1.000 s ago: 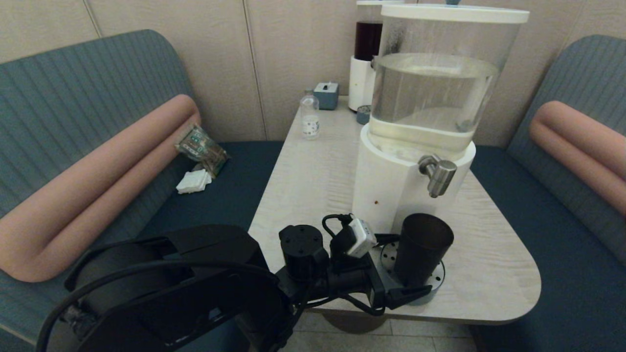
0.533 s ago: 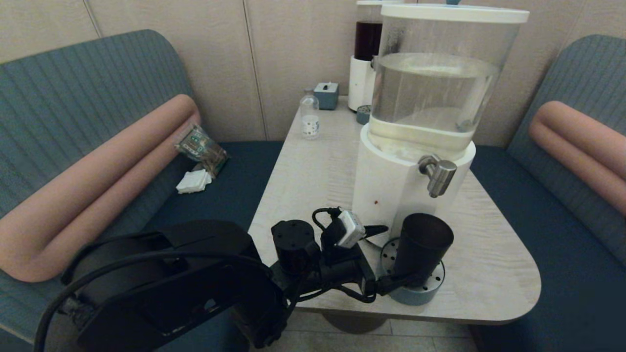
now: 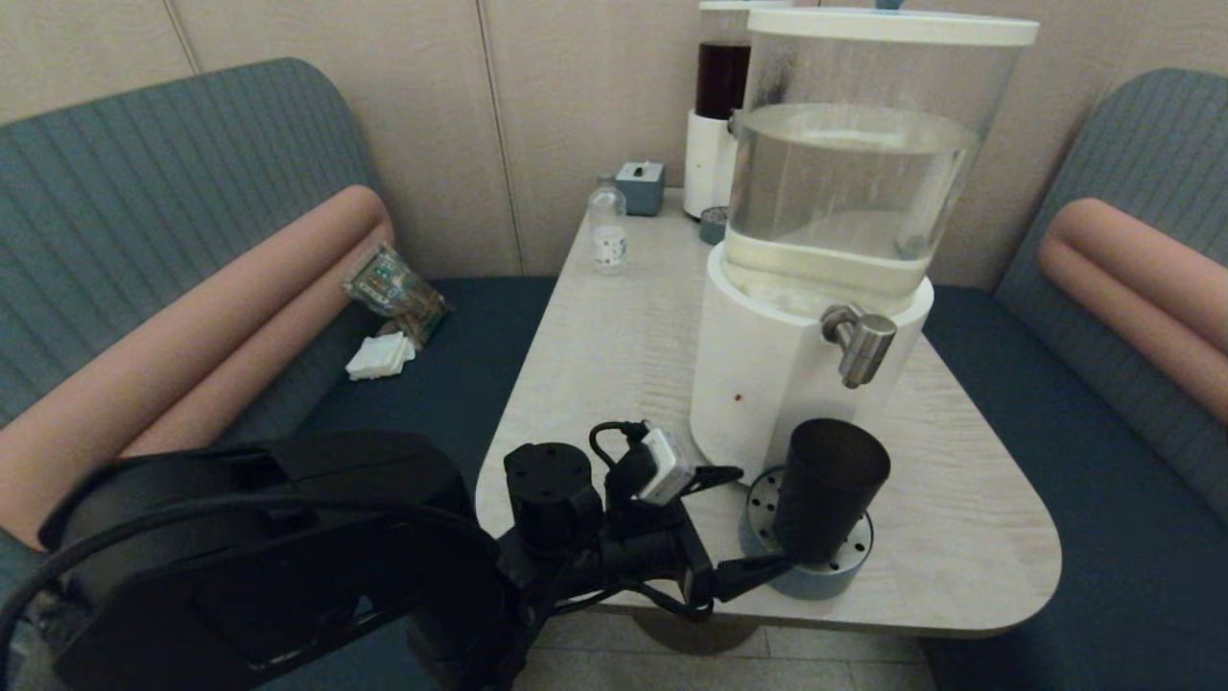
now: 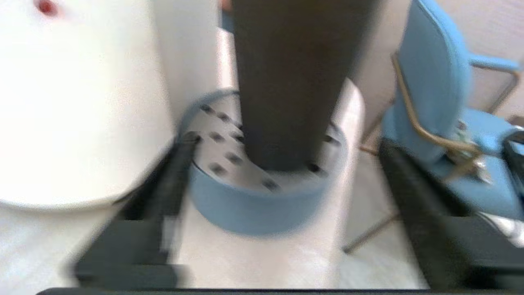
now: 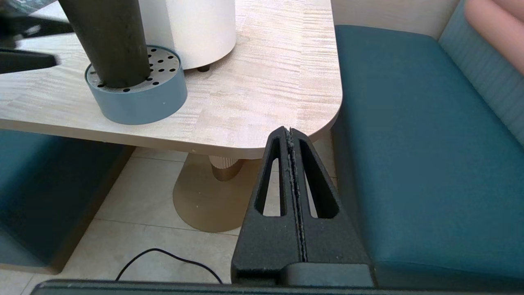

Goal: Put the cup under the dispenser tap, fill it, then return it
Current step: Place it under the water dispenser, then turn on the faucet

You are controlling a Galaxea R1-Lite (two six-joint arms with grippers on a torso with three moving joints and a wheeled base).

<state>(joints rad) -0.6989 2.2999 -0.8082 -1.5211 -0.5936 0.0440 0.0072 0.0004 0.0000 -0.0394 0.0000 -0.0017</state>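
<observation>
The dark tapered cup [image 3: 827, 485] stands upright on a round blue perforated drip tray [image 3: 811, 579], just below the steel dispenser tap [image 3: 861, 344] of the large clear-tank dispenser [image 3: 844, 192]. My left gripper [image 3: 766, 515] is open just left of the cup, and its fingertips reach only the tray's near edge, not touching the cup. In the left wrist view the cup [image 4: 286, 82] rises ahead on the tray [image 4: 254, 209], with the fingers [image 4: 172, 172] spread wide on either side. My right gripper [image 5: 290, 130] is shut and empty, parked low off the table's front right corner.
The dispenser's white base [image 3: 758, 374] stands close behind the left gripper. Farther back on the table [image 3: 614, 336] are a small clear bottle [image 3: 607, 228], a blue box [image 3: 641, 186] and a smaller dispenser with dark red liquid [image 3: 718, 106]. Blue benches flank the table.
The left gripper has drawn back from the cup, towards the left and the table's front edge. The cup stays standing on the drip tray under the tap.
</observation>
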